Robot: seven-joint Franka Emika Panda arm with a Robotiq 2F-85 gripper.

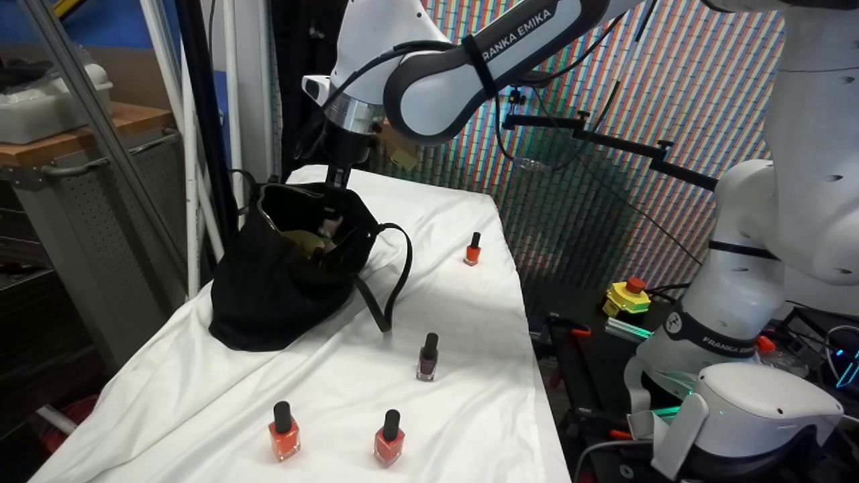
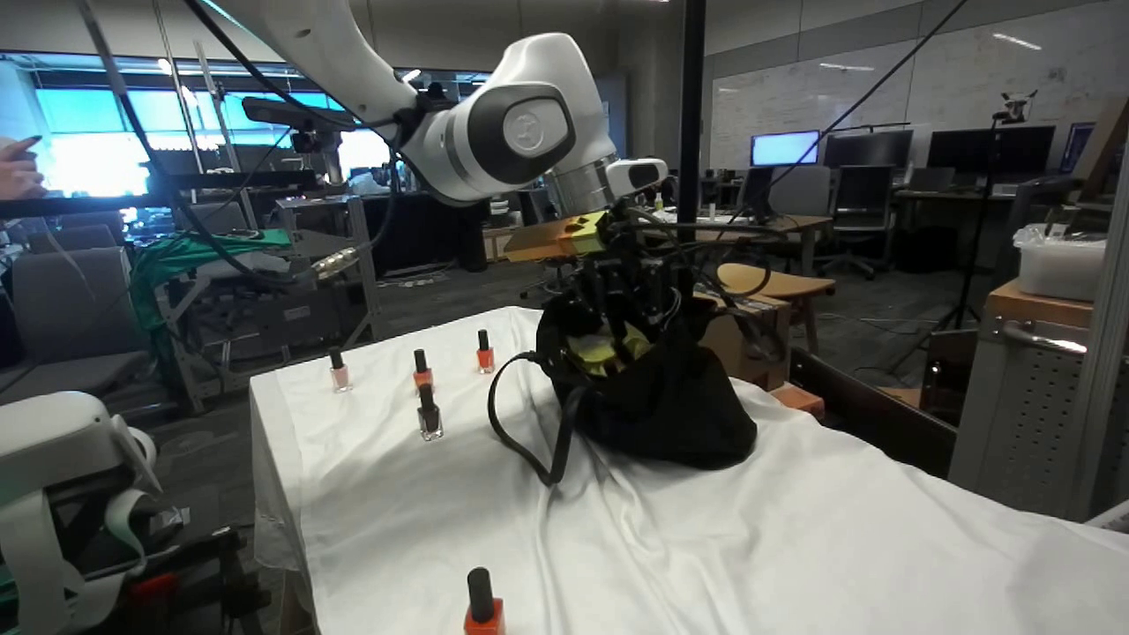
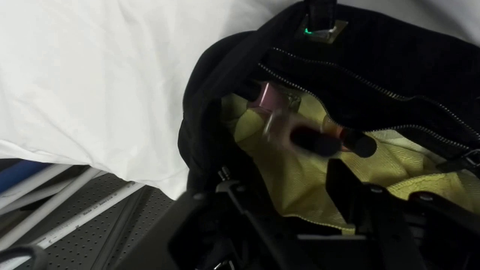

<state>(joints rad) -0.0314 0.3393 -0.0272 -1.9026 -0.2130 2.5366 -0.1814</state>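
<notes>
Wrist view: beneath the parted, empty pincer (image 3: 298, 183), three nail-polish bottles (image 3: 269, 98) are seen in the handbag (image 3: 382, 48). Five bottles (image 2: 429, 423) are left farther off.

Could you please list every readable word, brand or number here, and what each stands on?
"RANKA EMIKA": robot arm, first letter behind a strap.
"FRANKA EMI": black band low on the arm, beside a round emblem, end out of sight.
"Made in": white pipe in the wrist view, the rest too blurred.
Nail polish bottles and black bag: no readable text.
</notes>
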